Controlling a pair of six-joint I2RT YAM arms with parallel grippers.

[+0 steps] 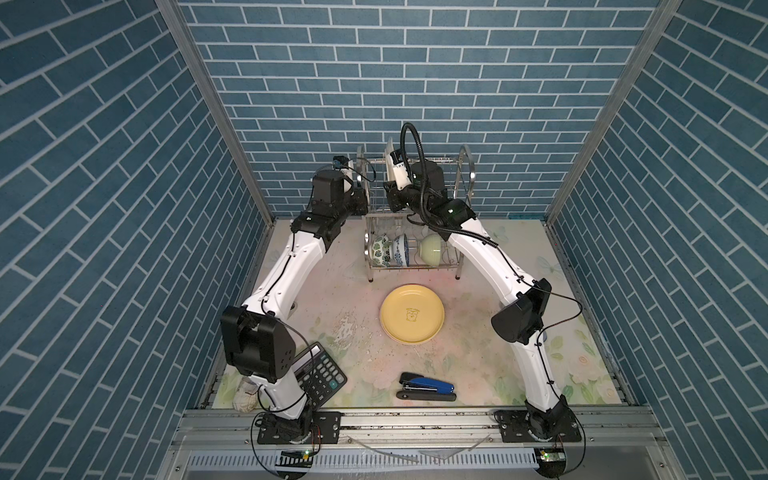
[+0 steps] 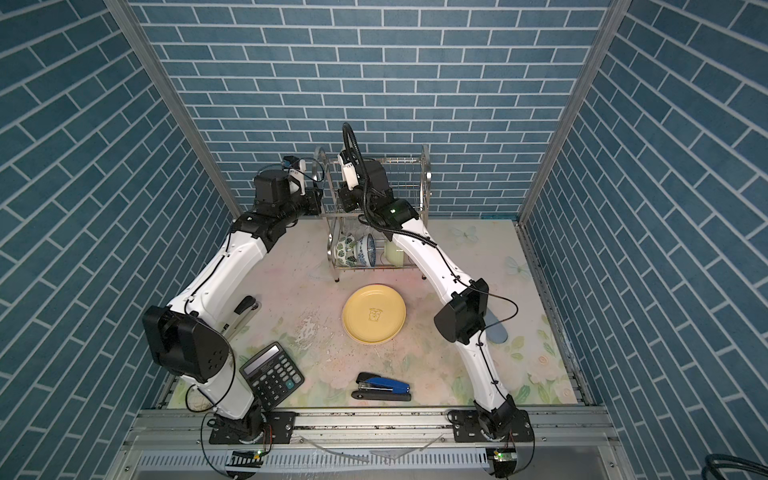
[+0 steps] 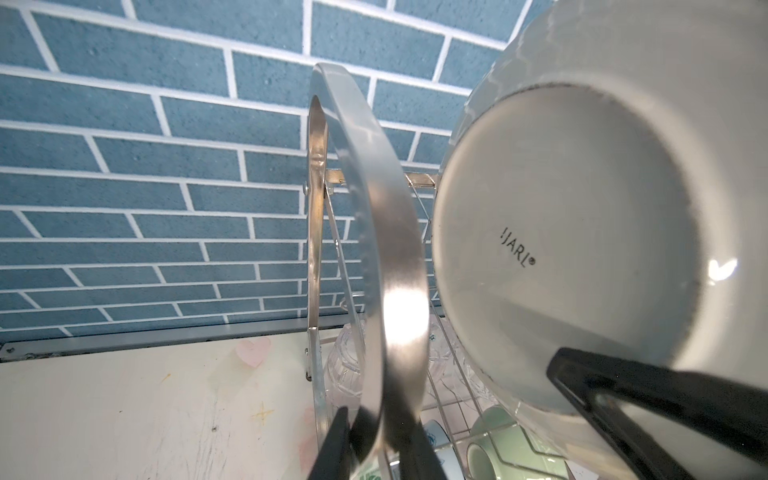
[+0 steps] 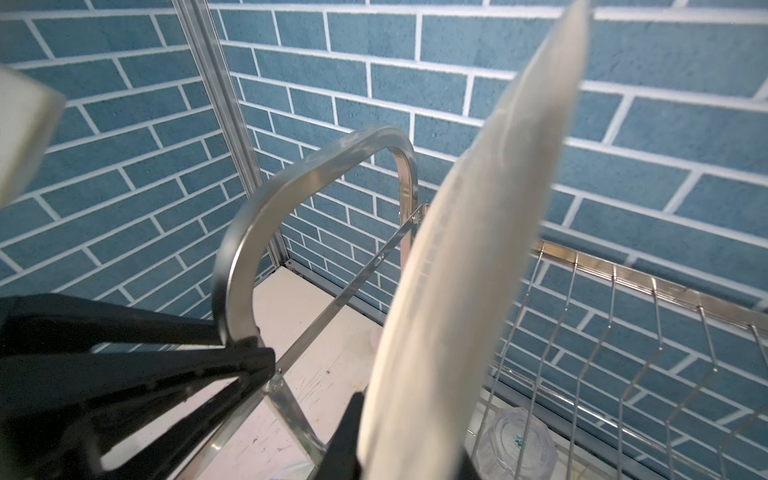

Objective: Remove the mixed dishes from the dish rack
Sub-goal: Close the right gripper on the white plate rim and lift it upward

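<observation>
Three bowls (image 1: 400,249) in dish rack (image 3: 386,232), one yellow plate (image 1: 411,313), one cream plate (image 4: 478,249)

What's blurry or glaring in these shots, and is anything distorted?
Right wrist view: the plate is smeared soft, while the brick wall behind is sharp. Left wrist view: the rack arch is close and out of focus, with a bright glare patch; the plate's underside print reads clearly. Both top views: the wide lens splays the side walls; light is even, shadows faint.

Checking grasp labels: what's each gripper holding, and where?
Left gripper clamps the rack by its arched side frame. Right gripper pinches the plate by its rim.
</observation>
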